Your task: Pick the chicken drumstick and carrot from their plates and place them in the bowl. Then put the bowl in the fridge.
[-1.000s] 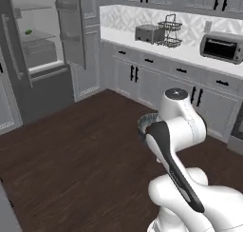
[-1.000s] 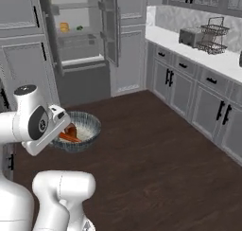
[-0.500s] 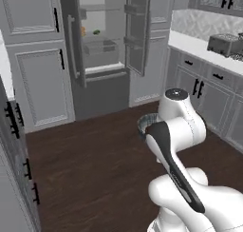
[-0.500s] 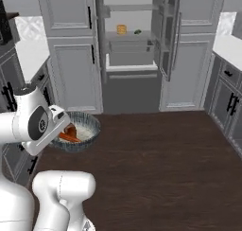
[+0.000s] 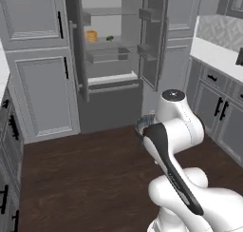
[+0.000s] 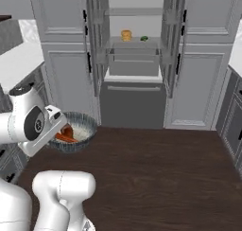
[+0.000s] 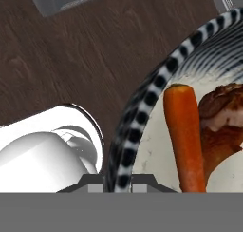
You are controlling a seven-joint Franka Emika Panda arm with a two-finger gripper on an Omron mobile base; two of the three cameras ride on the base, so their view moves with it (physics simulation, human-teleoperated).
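Cabinet on the left: a tall grey cabinet (image 5: 40, 79) stood just beside the fridge's left side, its black handles upright along the edge nearest the fridge.
Fridge: the fridge (image 6: 133, 107) stood ahead of me with both doors swung wide, pale shelves inside and a grey drawer front below.
Fridge shelf: a small yellow-orange item (image 6: 126, 35) and a small green one (image 6: 144, 38) sat side by side on an upper shelf, apart from each other.
Floor: dark wood floor (image 6: 165, 173) lay between me and the fridge.
Bowl: I held the bowl (image 6: 75, 131) by its rim, up off the floor and short of the fridge; in the hand view its rim showed a black-and-white checked band with a pale ribbed inside.
My gripper (image 7: 117, 179): my jaws were clamped tight on the bowl's rim, one finger on each side of the wall.
Carrot: the carrot (image 7: 185, 137) lay inside the bowl, near the rim I gripped.
Drumstick: the chicken drumstick (image 7: 223, 117) lay in the bowl just beside the carrot, touching it along its length.
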